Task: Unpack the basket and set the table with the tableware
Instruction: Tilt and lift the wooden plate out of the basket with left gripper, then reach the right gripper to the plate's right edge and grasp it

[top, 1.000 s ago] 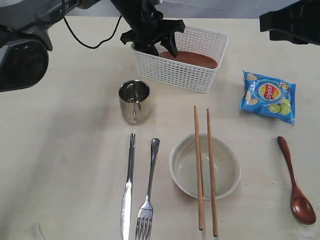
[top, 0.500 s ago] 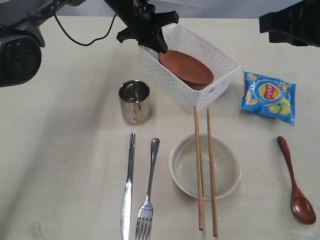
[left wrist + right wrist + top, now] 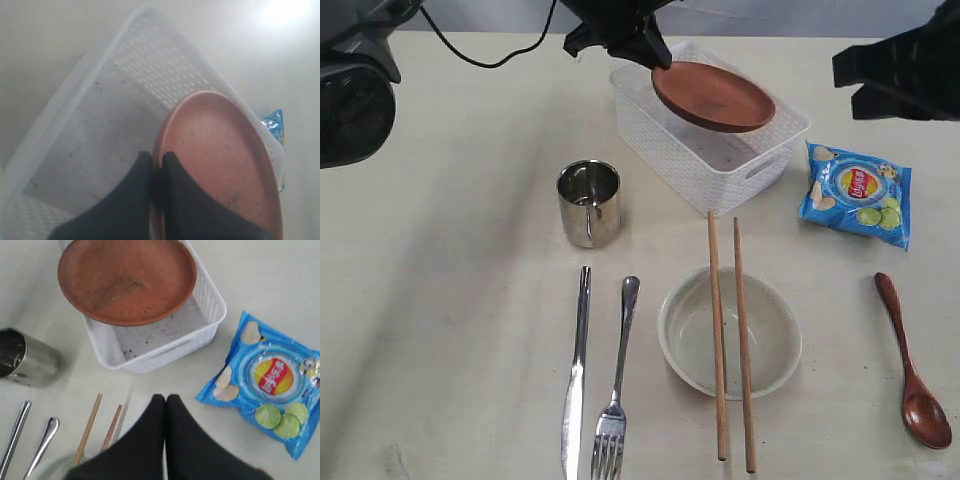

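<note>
- Exterior view: the left arm is running off the top edge. The left gripper [image 3: 648, 55] is pinching the rim of the brown round plate [image 3: 715, 97], holding it above the white basket [image 3: 705, 165] on the table [image 3: 450, 300].
- Left wrist view: black fingers [image 3: 180, 200] are clamping the plate's rim, and the plate is hiding most of the chips bag [image 3: 274, 125].
- Right wrist view: the right gripper [image 3: 166, 412] is hovering with its fingers pressed together on nothing. The frame is cutting off the steel cup [image 3: 25, 362].
</note>
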Controlling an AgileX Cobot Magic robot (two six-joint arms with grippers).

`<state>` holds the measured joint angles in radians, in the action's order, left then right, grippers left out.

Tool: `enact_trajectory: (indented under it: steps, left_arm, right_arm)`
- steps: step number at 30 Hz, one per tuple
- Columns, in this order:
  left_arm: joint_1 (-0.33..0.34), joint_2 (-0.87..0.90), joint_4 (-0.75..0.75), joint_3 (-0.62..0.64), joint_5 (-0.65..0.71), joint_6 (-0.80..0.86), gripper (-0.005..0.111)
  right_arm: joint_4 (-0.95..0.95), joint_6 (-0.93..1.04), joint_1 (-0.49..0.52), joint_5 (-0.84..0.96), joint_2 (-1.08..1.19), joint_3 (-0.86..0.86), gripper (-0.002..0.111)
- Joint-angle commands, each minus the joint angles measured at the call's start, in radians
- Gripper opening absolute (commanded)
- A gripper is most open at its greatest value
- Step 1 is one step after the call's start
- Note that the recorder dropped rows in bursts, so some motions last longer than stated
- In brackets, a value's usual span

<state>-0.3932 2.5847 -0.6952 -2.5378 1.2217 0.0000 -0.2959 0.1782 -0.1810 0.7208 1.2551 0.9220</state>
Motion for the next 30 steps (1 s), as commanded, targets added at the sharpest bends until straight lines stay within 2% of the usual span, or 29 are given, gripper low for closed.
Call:
enact_trajectory:
  steps: [1,3,6,13,17,20,21,23,24,25,26,30]
  left_arm:
    - [0.008,-0.028,-0.047,-0.007,-0.001,0.007,0.000]
    - [0.021,-0.031,-0.083,-0.007,-0.001,0.010,0.000]
    - [0.032,-0.038,-0.114,-0.007,-0.001,0.019,0.000]
    - [0.035,-0.060,-0.122,-0.007,-0.001,0.033,0.000]
    - [0.035,-0.060,-0.131,-0.007,-0.001,0.049,0.000]
    - [0.035,-0.060,-0.164,-0.007,-0.001,0.068,0.000]
    - [0.035,-0.060,-0.172,-0.007,-0.001,0.073,0.000]
    - [0.035,-0.060,-0.176,-0.007,-0.001,0.073,0.000]
    - [0.035,-0.060,-0.181,-0.007,-0.001,0.081,0.000]
    - [0.035,-0.060,-0.180,-0.007,-0.001,0.084,0.000]
    - [0.035,-0.060,-0.182,-0.007,-0.001,0.086,0.000]
    - [0.035,-0.060,-0.230,-0.007,-0.001,0.102,0.000]
  right_arm:
    - [0.010,-0.006,0.002,0.087,0.061,-0.005,0.008]
    - [0.012,0.003,0.002,0.105,0.096,-0.005,0.017]
    - [0.010,0.001,0.002,0.067,0.143,-0.005,0.025]
    - [-0.004,-0.107,0.002,-0.086,0.254,-0.005,0.026]
    - [-0.119,-0.106,0.016,-0.155,0.274,-0.005,0.026]
    - [-0.283,-0.015,0.064,-0.157,0.272,0.002,0.026]
    - [-0.419,0.049,0.113,-0.143,0.278,0.005,0.027]
    - [-0.580,0.118,0.182,-0.118,0.293,0.007,0.040]
    - [-0.713,0.199,0.217,-0.077,0.309,0.007,0.055]
    - [-0.772,0.237,0.225,-0.054,0.318,0.007,0.061]
    - [-0.907,0.310,0.224,-0.009,0.346,0.007,0.063]
    - [-1.208,0.401,0.196,0.012,0.437,0.007,0.061]
